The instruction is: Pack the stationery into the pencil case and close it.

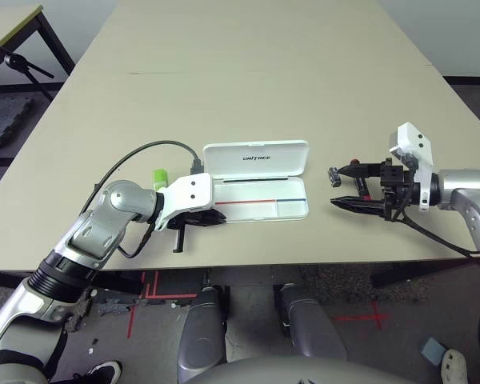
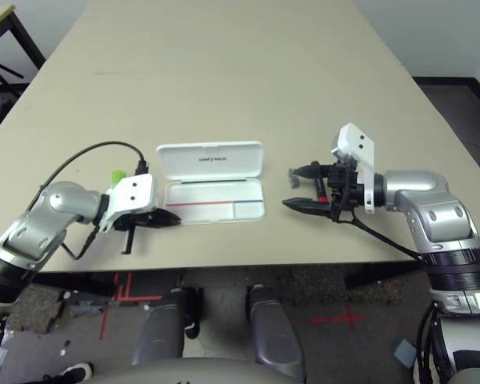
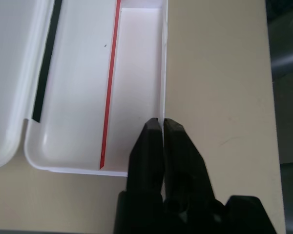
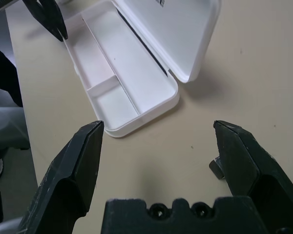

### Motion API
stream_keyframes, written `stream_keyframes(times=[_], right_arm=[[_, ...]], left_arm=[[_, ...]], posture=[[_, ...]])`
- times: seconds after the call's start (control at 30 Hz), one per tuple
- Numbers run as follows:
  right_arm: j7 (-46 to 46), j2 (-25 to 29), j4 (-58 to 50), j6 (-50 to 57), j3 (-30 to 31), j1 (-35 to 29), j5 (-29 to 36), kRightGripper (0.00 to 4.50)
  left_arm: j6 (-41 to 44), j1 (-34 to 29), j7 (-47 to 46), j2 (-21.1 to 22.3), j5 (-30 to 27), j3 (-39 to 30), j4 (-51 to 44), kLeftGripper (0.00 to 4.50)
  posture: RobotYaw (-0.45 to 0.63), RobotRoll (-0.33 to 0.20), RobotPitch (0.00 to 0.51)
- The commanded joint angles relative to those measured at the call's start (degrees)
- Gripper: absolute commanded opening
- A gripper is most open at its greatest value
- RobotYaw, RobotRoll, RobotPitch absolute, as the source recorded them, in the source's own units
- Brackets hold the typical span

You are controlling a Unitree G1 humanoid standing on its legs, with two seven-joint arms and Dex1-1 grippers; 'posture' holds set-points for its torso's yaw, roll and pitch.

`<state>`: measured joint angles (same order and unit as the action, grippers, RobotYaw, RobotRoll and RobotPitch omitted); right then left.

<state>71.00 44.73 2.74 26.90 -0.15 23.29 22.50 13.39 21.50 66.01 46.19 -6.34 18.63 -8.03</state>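
- Pencil case [image 1: 260, 198]: white hinged box, lay open near the front edge of the surface [image 1: 248, 72], between the 2 arms; lid tilted back off the table with the lettering facing up, tray exposed with its red and blue stripe, so it was ready to be loaded. No stationery could be seen in the tray.
- Left hand [image 3: 163, 127]: rested at the tray's near-left corner, its 2 black fingers almost together with only a sliver of gap, against the tray's side wall; nothing visibly held. Likely placed there to steady or nudge the case.
- Lime-green stick [image 1: 158, 175]: lay on the surface just behind the left wrist, outside the case, not yet packed.
- Right hand [image 4: 158, 141]: hovered right of the case, fingers spread wide and empty, pointed toward it.
- Small dark grey metal piece [image 1: 334, 174]: on the surface just beside the right hand's fingertip, apparently its next pickup.
- Red marker [image 1: 357, 165]: only a glimpse by the right hand; position uncertain.
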Motion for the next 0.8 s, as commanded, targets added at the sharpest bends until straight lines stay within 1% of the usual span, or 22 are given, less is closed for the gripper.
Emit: stream_keyframes(times=[0.03,0.07,0.2,0.27,0.3,0.4,0.47,0.53,0.6,0.7,0.73,0.8], right_arm=[[0.4,-0.1,0.4,0.2,0.7,0.1,0.2,4.50],[0.3,-0.3,0.5,0.5,0.4,0.1,0.7,4.50],[0.2,-0.5,-0.1,2.7,-1.0,0.2,2.8,4.50],[0.2,-0.3,-0.2,3.0,-1.2,0.0,3.3,4.50],[0.2,-0.2,-0.3,3.3,-1.4,-0.1,3.6,4.50],[-0.9,-0.4,-1.3,4.3,-3.1,-0.2,5.3,4.50],[-3.6,-1.7,-1.3,4.6,-5.6,0.3,6.8,4.50],[-8.7,-3.4,-1.1,5.5,-8.5,1.2,7.6,4.50],[-16.6,-5.4,-0.8,7.0,-11.2,2.4,6.6,4.50],[-30.8,-6.5,-0.2,15.8,-14.6,4.7,4.3,4.50],[-34.0,-6.6,-0.4,18.3,-15.8,5.1,4.4,4.50],[-37.4,-6.6,-1.9,22.4,-18.0,4.7,5.6,4.50]], left_arm=[[-0.8,-1.0,-0.9,-0.1,0.9,-0.9,-0.2,1.31],[-0.6,-1.0,-0.9,-0.1,0.6,-1.3,-0.7,1.79],[-1.2,-2.1,0.2,0.3,-2.5,-3.8,-4.0,3.37],[-0.9,-2.5,0.7,0.6,-3.8,-5.2,-6.0,4.05],[-0.4,-2.6,0.9,0.9,-4.7,-6.0,-7.2,4.48],[1.8,-2.3,0.7,1.5,-7.3,-8.6,-10.4,4.48],[3.0,-1.6,0.3,1.5,-8.3,-9.8,-11.3,4.48],[3.8,-1.0,-0.2,1.5,-8.8,-10.6,-11.9,4.48],[4.1,-0.8,-0.3,1.6,-8.8,-10.7,-11.9,4.48],[3.8,-0.8,-0.3,1.7,-8.5,-10.4,-11.4,4.48],[3.7,-0.9,-0.3,1.6,-8.4,-10.3,-11.3,4.48],[3.6,-0.8,-0.3,1.6,-8.3,-10.1,-11.1,4.48]], posture=[[-0.10,0.000,0.137],[-0.10,0.000,0.139],[-0.11,0.000,0.146],[-0.11,0.000,0.148],[-0.11,0.000,0.149],[-0.11,0.000,0.156],[-0.11,0.000,0.158],[-0.11,0.000,0.161],[-0.12,0.000,0.166],[-0.13,0.000,0.173],[-0.13,0.000,0.173],[-0.15,0.000,0.179]])
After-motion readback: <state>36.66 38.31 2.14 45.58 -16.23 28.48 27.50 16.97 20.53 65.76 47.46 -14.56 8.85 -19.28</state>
